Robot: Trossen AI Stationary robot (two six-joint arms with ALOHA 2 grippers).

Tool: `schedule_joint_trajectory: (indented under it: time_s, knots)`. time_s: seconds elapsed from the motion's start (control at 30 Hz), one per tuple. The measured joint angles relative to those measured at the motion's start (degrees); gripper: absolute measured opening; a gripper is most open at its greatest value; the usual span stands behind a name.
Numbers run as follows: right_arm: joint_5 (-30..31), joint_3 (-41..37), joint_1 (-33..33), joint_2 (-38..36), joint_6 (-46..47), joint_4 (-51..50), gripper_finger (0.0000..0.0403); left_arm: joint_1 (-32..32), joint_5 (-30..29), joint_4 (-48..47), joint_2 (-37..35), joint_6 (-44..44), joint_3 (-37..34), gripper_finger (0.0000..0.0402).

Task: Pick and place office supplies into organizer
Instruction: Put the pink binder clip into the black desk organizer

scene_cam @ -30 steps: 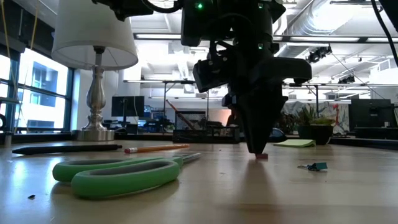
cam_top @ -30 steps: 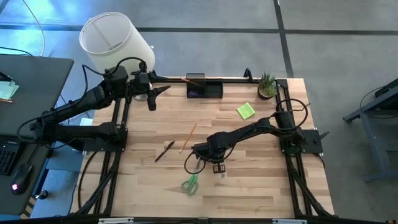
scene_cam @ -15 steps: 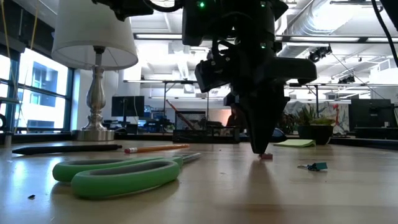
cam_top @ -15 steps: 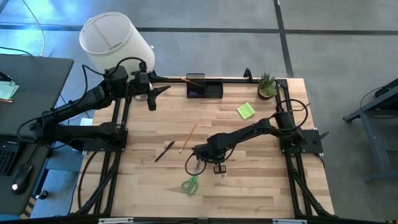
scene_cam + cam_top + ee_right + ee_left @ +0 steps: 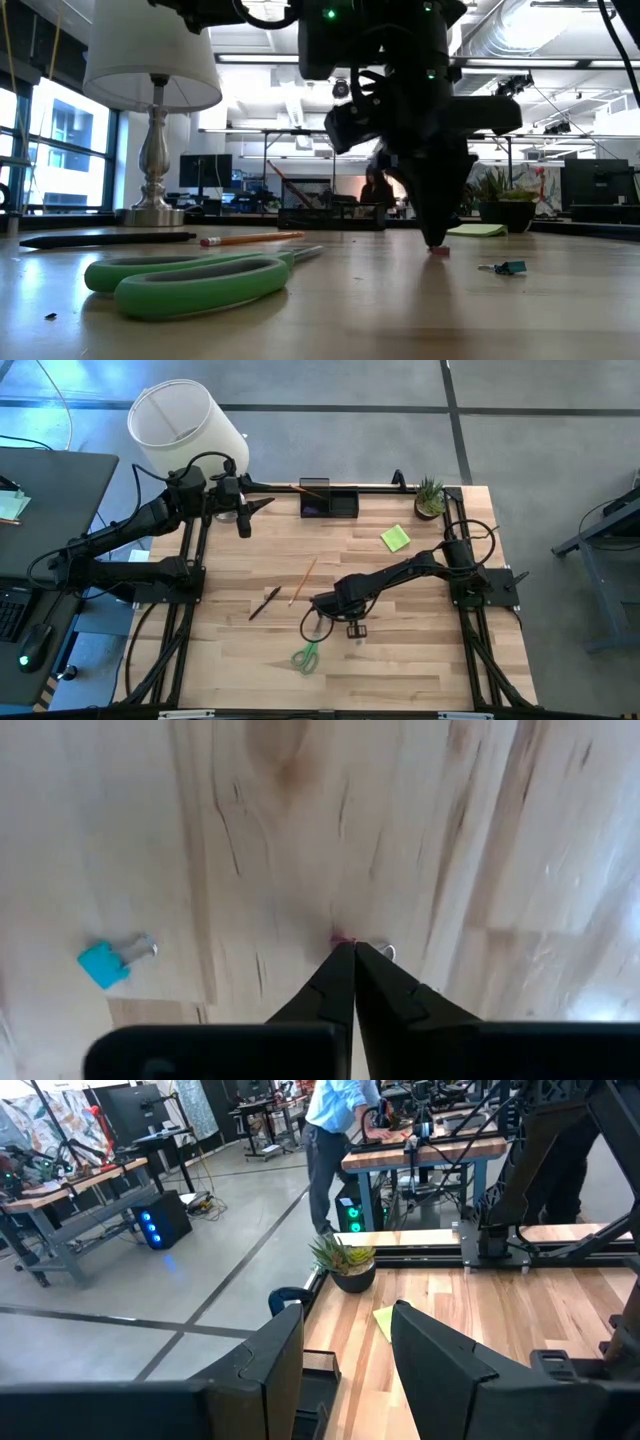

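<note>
My right gripper (image 5: pixel 355 628) stands at the table's middle, fingers pointing down and shut, tips on a tiny pink clip (image 5: pixel 438 250). A teal clip (image 5: pixel 510 267) lies just to its right. Green-handled scissors (image 5: pixel 306 655) lie nearer the near edge, an orange pencil (image 5: pixel 303 580) and a dark pen (image 5: pixel 264 603) to the left. The lime-green sticky pad (image 5: pixel 395 538) lies toward the far right. The black organizer (image 5: pixel 330 503) sits at the far edge with something purple inside. My left gripper (image 5: pixel 262 505) hovers open left of the organizer. My right gripper (image 5: pixel 353 948) comes from above, pointing down, and has the tiny pink clip (image 5: pixel 342 936) at the very ends of its shut fingers. A wire loop (image 5: pixel 386 952) of it shows beside the tips. The clip rests on the table top.
A white-shaded lamp (image 5: pixel 185 425) stands at the far-left corner and a small potted plant (image 5: pixel 430 497) at the far right. Black frame rails run along the table's left, right and far edges. Bare wood lies right of and nearer than my right gripper.
My right gripper has moved a short way toward the table's right edge, staying low with fingers shut. The tiny pink clip has slid along the table with its tips, closer to the teal clip.
</note>
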Motion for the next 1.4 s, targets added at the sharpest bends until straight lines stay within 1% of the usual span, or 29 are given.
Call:
schedule_joint_trajectory:
  time_s: [0.07, 0.17, 0.33, 0.4, 0.53, 0.57, 0.63, 0.7, 0.8, 0.9, 0.93, 1.0, 1.13, 1.4]
  knots:
    - [0.2, 0.0, 0.0, 0.0, 0.8, -1.2, 0.0008, 0.0, 0.0, 0.0, 0.0, 0.0, 0.0, 0.0140]
    - [2.0, 0.0, 0.0, -0.4, 2.5, -1.9, 0.0008, 0.0, 0.0, 0.0, 0.0, 0.0, 0.0, 0.0140]
    - [4.6, 0.0, 0.2, -4.8, 6.9, -2.4, 0.0001, 0.0, 0.0, 0.0, 0.0, 0.0, 0.0, 0.0140]
    - [6.1, 0.0, 0.7, -6.7, 12.4, -2.7, 0.0005, 0.0, 0.0, 0.0, 0.0, 0.0, 0.0, 0.0140]
    - [13.0, 0.0, 2.1, -8.9, 33.0, -3.5, 0.0019, 0.0, 0.2, 0.0, 0.0, -0.1, 0.0, 0.0140]
    - [13.2, 0.0, 2.3, -9.0, 37.1, -3.7, 0.0025, 0.0, 0.2, 0.0, 0.0, -0.2, 0.0, 0.0140]
    - [11.1, 0.0, 2.2, -9.2, 41.4, -3.0, 0.0044, 0.0, 0.2, 0.0, 0.0, -0.6, 0.0, 0.0140]
    - [9.3, 0.0, 2.1, -9.2, 42.7, -2.4, 0.0070, 0.0, 0.4, 0.0, 0.0, -1.2, 0.0, 0.0140]
    - [9.3, 0.0, 1.8, -9.2, 45.7, -2.7, 0.0113, 0.0, 0.7, 0.0, 0.0, -1.5, 0.0, 0.0140]
    - [9.5, 0.0, 0.9, -9.2, 54.3, -4.9, 0.0151, 0.0, 0.7, 0.0, 0.0, -1.5, 0.0, 0.0140]
    - [9.5, 0.0, 0.5, -9.2, 56.2, -5.2, 0.0160, 0.0, 0.7, 0.0, 0.0, -1.5, 0.0, 0.0140]
    - [9.5, 0.0, -0.3, -9.2, 56.9, -5.1, 0.0174, 0.0, 0.7, 0.0, 0.0, -1.5, 0.0, 0.0140]
    - [8.1, 0.0, -1.7, -9.0, 58.6, -4.2, 0.0178, 0.0, 0.7, 0.0, 0.0, -1.5, 0.0, 0.0140]
    - [2.8, 0.0, -1.2, -5.0, 60.2, -2.5, 0.0148, 0.0, 0.7, 0.0, 0.0, -1.5, 0.0, 0.0140]
